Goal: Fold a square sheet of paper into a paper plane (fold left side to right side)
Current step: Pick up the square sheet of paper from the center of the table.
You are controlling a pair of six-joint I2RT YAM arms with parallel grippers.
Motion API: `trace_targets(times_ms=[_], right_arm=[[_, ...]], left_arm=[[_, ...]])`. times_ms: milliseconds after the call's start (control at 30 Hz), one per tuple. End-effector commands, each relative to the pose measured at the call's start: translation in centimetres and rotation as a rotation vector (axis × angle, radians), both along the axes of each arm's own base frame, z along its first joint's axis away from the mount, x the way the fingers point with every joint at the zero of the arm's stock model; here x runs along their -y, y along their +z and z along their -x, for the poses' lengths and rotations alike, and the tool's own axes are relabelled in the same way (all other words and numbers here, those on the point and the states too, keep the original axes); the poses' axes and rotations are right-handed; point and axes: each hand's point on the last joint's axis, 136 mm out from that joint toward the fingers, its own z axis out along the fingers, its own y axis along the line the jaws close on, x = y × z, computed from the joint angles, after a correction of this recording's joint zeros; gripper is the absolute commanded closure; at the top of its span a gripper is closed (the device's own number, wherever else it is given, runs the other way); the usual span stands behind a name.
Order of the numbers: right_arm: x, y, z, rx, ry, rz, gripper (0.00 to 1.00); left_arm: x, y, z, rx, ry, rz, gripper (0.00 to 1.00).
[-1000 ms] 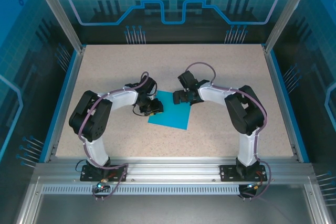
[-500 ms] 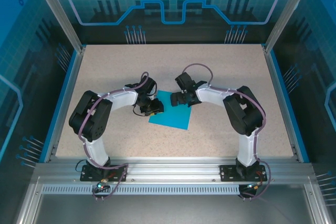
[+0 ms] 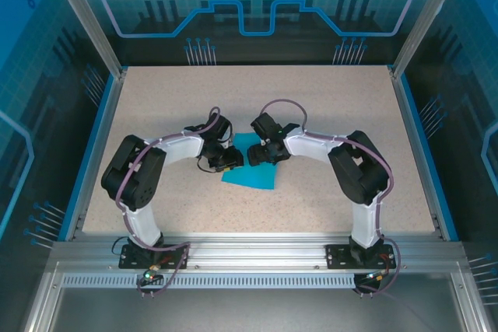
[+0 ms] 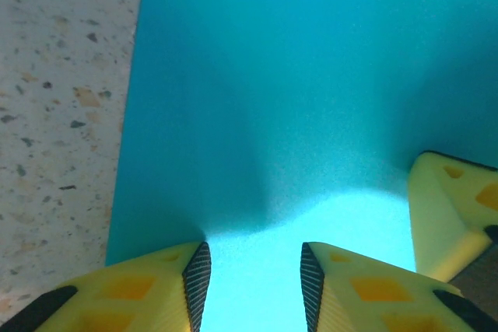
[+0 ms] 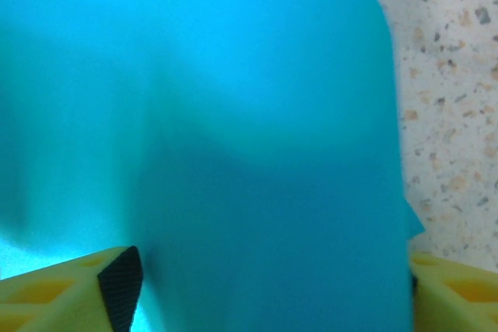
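On the table [image 3: 327,106], square sheet of paper [image 3: 250,176], askew

square sheet of paper [image 3: 253,178]: left and right edges partly hidden under left arm [image 3: 187,145], right arm [image 3: 311,143]; right close-up blurred.

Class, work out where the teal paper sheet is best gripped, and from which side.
Probably its far-right edge, approached from the right: the sheet is thin and lies mostly flat on the table, but that edge seems lifted, offering something to pinch.
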Motion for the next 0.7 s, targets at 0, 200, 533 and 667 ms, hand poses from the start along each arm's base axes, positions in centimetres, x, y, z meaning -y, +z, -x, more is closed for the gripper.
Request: trace_targets(times_ms=[0,200,533,667], right_arm=[[-1.2,2.1,0.7,0.000,0.040,-0.046,0.30],[-1.6,3.3,0.8,0.005,0.062,-0.096,0.51],[-1.8,9.0,2.1,0.074,0.191,-0.316,0.67],[-0.8,13.0,3.0,0.144,0.270,-0.401,0.68]], left_arm=[[-0.3,-0.4,1.4,-0.042,-0.004,0.001,0.59],[-0.4,1.9,0.7,0.032,0.002,0.051,0.52],[-2.0,8.9,-1.2,0.288,0.052,0.209,0.34],[-2.4,13.0,-1.6,0.445,0.057,0.299,0.24]])
